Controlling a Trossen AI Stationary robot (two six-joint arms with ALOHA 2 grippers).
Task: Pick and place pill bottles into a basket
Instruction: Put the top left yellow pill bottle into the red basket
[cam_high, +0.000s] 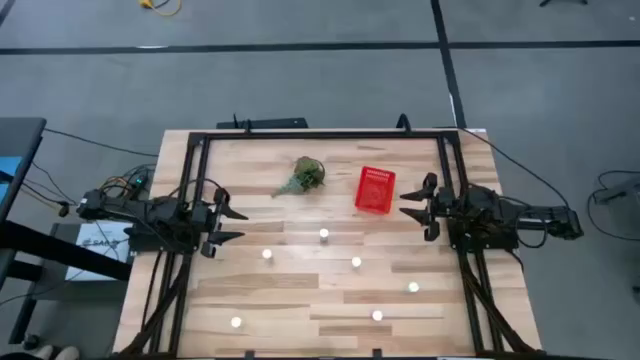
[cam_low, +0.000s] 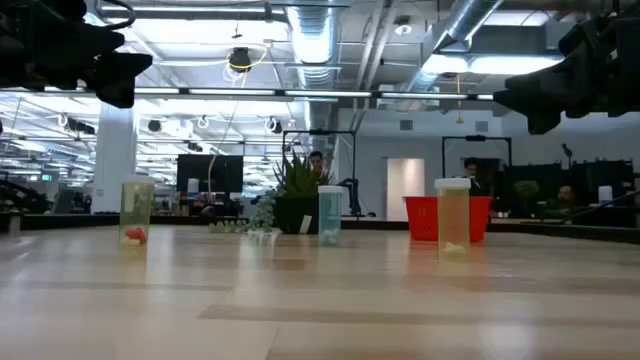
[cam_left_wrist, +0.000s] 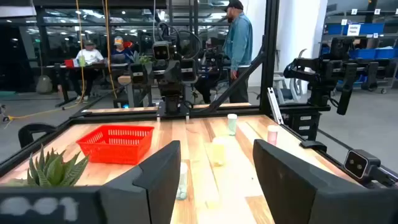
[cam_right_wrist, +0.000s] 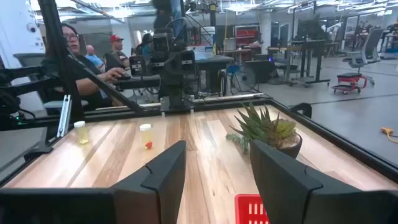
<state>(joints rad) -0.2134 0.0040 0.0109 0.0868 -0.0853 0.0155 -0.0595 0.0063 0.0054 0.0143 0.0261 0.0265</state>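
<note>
Over the bench (cam_high: 300, 290), seen from straight above, both arms are waiting at the side edges. The left claw (cam_high: 232, 226) is hanging at the left edge with its fingers spread and nothing between them, and the right claw (cam_high: 415, 208) is doing the same at the right edge, just beside the red basket (cam_high: 375, 189). That basket is sitting toward the far right of the bench, and nothing is showing inside it. Six pill bottles (cam_high: 324, 235) are standing scattered across the middle and near part, white caps up, all well apart from the basket. A green plant sprig (cam_high: 305, 176) is lying left of the basket.

From bench height, three pill bottles (cam_low: 452, 214) are standing upright, with the basket (cam_low: 425, 218) behind the right-hand one and the plant (cam_low: 296, 200) near the middle. Both arms are only showing as dark shapes at the upper corners.

Looking past the left claw (cam_left_wrist: 214, 174), its fingers are parted around empty air; the basket (cam_left_wrist: 116, 143) is sitting ahead with no bottle visible in it, and people are standing in the room beyond.

Looking past the right claw (cam_right_wrist: 217, 177), the fingers are likewise apart and empty, with the basket's rim (cam_right_wrist: 250, 208) just peeking up beneath them and two bottles (cam_right_wrist: 145, 135) standing farther off.

As I am judging it, the job is not yet begun: every bottle is waiting to be picked.
</note>
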